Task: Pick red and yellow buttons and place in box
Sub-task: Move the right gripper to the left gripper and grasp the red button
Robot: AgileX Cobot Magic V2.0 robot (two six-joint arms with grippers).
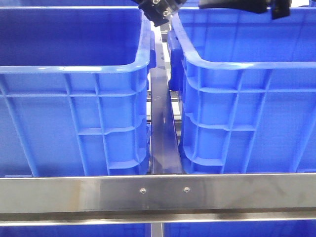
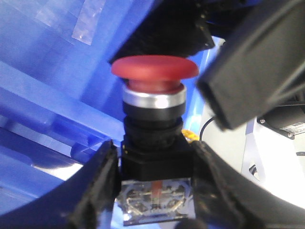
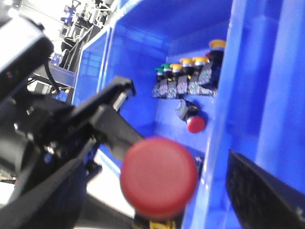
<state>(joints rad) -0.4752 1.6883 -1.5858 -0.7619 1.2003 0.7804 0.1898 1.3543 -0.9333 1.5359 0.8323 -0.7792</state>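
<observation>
My left gripper (image 2: pixel 155 191) is shut on the black body of a red button (image 2: pixel 155 71), whose domed cap points away from the fingers. In the front view this gripper (image 1: pixel 159 12) hangs high over the gap between two blue crates. The same red button (image 3: pixel 159 176) shows blurred between the wide-apart fingers of my open right gripper (image 3: pixel 162 202), which do not touch it. Inside a blue box (image 3: pixel 143 57) lie several yellow buttons (image 3: pixel 200 61) in a row and another red button (image 3: pixel 195 124). I cannot tell which crate that box is.
The left crate (image 1: pixel 74 69) and the right crate (image 1: pixel 237 64) stand side by side with a dark metal rail (image 1: pixel 162 123) between them. A steel bar (image 1: pixel 158 192) crosses in front. Green-capped buttons (image 3: pixel 164 69) lie beside the yellow ones.
</observation>
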